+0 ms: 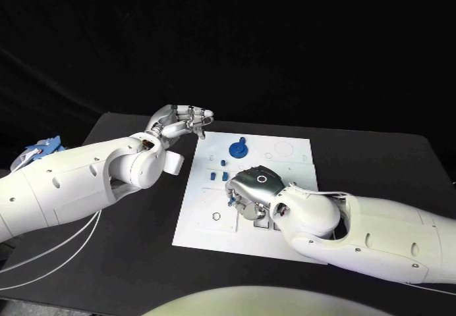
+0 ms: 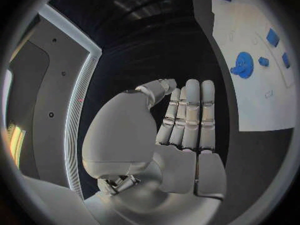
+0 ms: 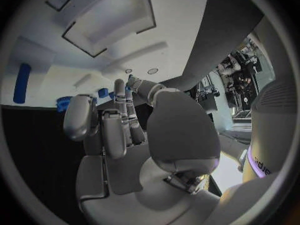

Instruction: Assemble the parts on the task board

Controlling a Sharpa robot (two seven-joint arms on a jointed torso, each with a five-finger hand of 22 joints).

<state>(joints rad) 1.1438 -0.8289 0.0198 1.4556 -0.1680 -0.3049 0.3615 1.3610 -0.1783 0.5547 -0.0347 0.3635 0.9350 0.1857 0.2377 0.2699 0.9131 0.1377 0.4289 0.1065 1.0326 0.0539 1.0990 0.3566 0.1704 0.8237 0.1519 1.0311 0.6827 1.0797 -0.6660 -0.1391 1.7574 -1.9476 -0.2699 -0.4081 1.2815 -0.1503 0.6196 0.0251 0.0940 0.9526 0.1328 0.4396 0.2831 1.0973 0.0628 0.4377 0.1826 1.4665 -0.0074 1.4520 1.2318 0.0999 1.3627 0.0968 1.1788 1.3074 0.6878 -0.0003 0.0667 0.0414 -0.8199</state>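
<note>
The flat white rectangular task board (image 1: 290,148) lies mid-tabletop (image 1: 399,171), its long axis running away from the robot. A round blue toothed part (image 1: 238,149) lies near its far edge, small blue blocks (image 1: 221,175) nearer. The left hand (image 1: 180,120) hovers off its far left corner, fingers (image 2: 190,112) straight and together, empty. The right hand (image 1: 255,187) hangs over the middle; its grip is unclear.

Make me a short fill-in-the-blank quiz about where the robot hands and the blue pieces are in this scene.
1. The white board lies on a ____ table.
2. The round blue piece sits near the board's ____ edge, away from the robot.
3. The left robot hand hovers over the table beside the board, holding ____.
4. The ____ robot hand is over the board's middle.

Missing words: black; far; nothing; right
</note>
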